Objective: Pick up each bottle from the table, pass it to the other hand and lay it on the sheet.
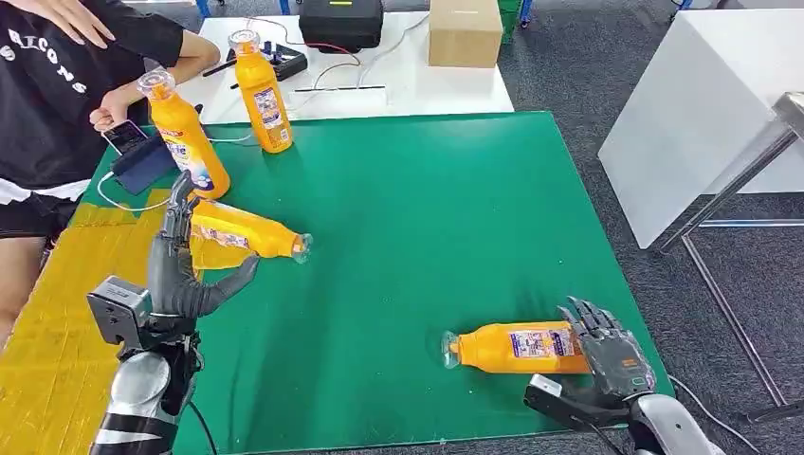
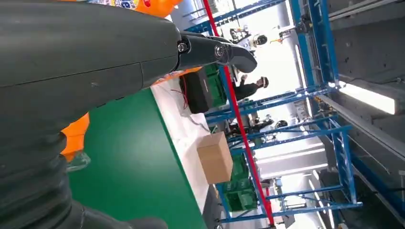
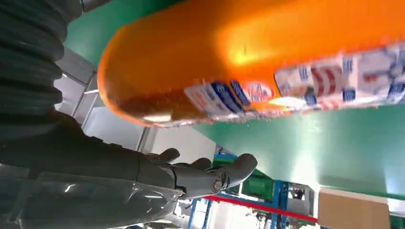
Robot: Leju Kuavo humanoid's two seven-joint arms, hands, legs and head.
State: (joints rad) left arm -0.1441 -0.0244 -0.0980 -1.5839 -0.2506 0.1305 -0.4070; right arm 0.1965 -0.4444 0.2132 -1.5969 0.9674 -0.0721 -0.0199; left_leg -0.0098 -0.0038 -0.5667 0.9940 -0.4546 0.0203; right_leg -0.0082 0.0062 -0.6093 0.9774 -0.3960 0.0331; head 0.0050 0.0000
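Note:
Several orange bottles with clear caps are on the table. One orange bottle [image 1: 517, 348] [image 3: 248, 52] lies on the green mat [image 1: 427, 218] near the front right. My right hand [image 1: 612, 355] sits at its base, fingers [image 3: 210, 174] spread and apart from it. A second bottle [image 1: 248, 232] [image 2: 76, 136] lies across the edge of the yellow sheet [image 1: 57, 322], just behind my left hand [image 1: 180, 280], which is raised, open and holding nothing. Two more bottles [image 1: 187, 137] [image 1: 264, 93] stand upright at the back left.
A person in a black shirt [image 1: 57, 95] stands at the table's left with a hand by a phone [image 1: 125, 136]. Behind the mat a white table holds a cardboard box [image 1: 465, 31], a black case [image 1: 341, 21] and cables. A white bench [image 1: 702, 114] stands to the right.

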